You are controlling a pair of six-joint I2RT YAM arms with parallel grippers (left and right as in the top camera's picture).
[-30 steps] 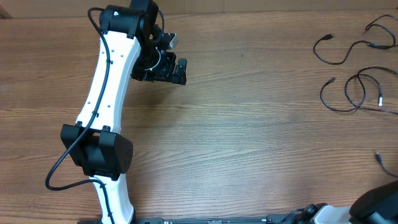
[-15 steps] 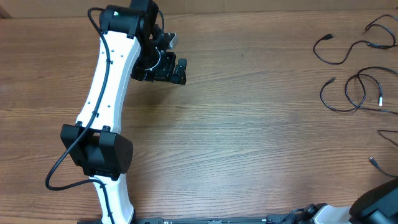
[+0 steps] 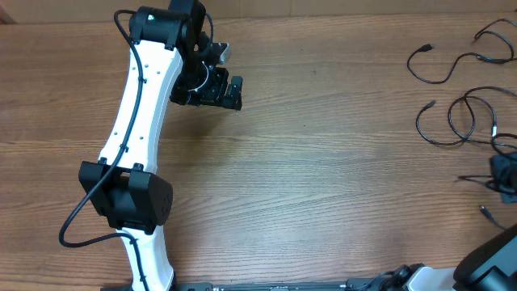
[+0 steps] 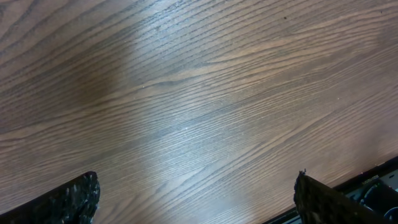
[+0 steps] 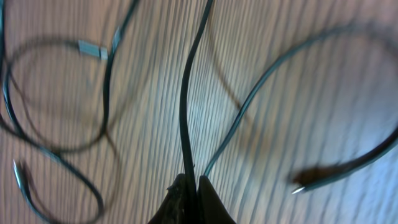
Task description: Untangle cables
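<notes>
Wood-grain surface (image 3: 323, 178) fills the overhead view, with a wide bare stretch across its middle between the two arms. Its far edge runs along the top of the view, and the arm bases sit at the near edge. The left arm (image 3: 137, 121), white with black joints, reaches from the near edge toward the far left. The left gripper (image 3: 229, 90) hangs there over bare wood with its jaws spread wide, holding nothing. In the left wrist view its fingertips (image 4: 74, 199) sit at the bottom corners with only grain between them.

The cables (image 3: 456, 117) lie at the far right, close to the right edge. They are thin black cords in loose open curls, some crossing one another, with small plug ends. The right gripper (image 3: 505, 176) shows at the right edge, just on the near side of those loops. In the right wrist view its jaws are pressed tight on the held cable (image 5: 184, 99), which runs straight up from the tips. Other cords curve on both sides, blurred, one with a pale plug (image 5: 92, 48) and one with a dark plug end (image 5: 314, 176) at the right.
</notes>
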